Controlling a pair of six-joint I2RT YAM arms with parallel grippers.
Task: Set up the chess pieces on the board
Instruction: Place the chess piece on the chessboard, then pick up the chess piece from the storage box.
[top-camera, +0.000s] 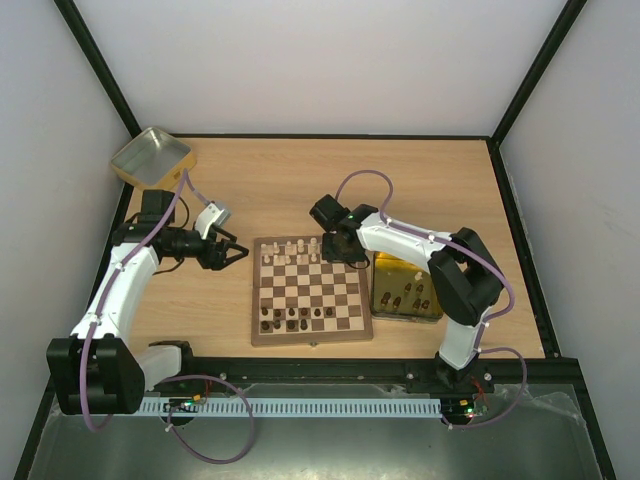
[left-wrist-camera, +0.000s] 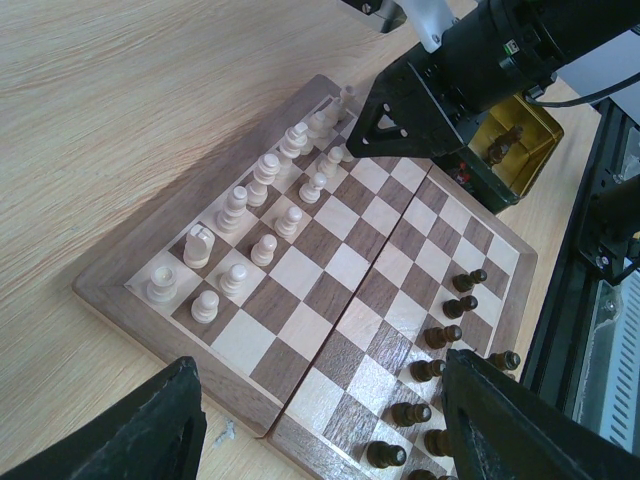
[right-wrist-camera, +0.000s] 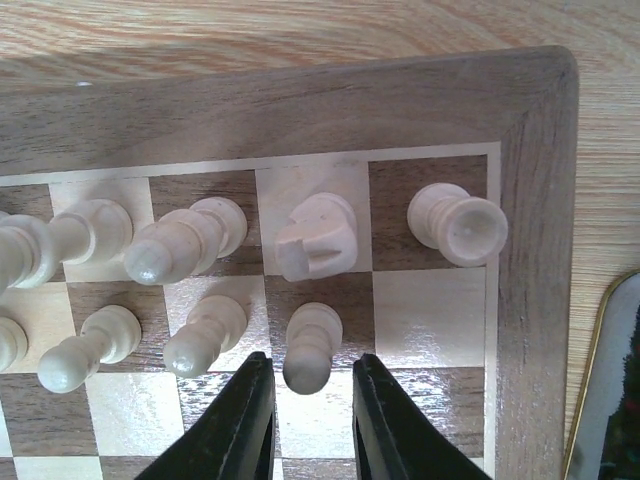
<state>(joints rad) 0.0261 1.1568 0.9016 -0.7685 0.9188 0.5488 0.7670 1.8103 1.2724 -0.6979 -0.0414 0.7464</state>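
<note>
The board (top-camera: 310, 291) lies in the middle of the table. Cream pieces (top-camera: 293, 249) stand along its far side and dark pieces (top-camera: 293, 319) along its near side. My right gripper (right-wrist-camera: 312, 360) is low over the far right corner, jaws slightly open on either side of a cream pawn (right-wrist-camera: 314, 330), with a gap each side. The pawn stands upright in front of a cream knight (right-wrist-camera: 318, 235); a cream rook (right-wrist-camera: 455, 222) fills the corner. My left gripper (left-wrist-camera: 320, 365) is wide open and empty, hovering off the board's left edge (left-wrist-camera: 200, 350).
A gold tin (top-camera: 405, 291) with a few dark pieces in it lies right of the board, close to my right arm. Another gold tin (top-camera: 150, 158) sits at the far left corner. The square right of the pawn (right-wrist-camera: 430, 315) is bare.
</note>
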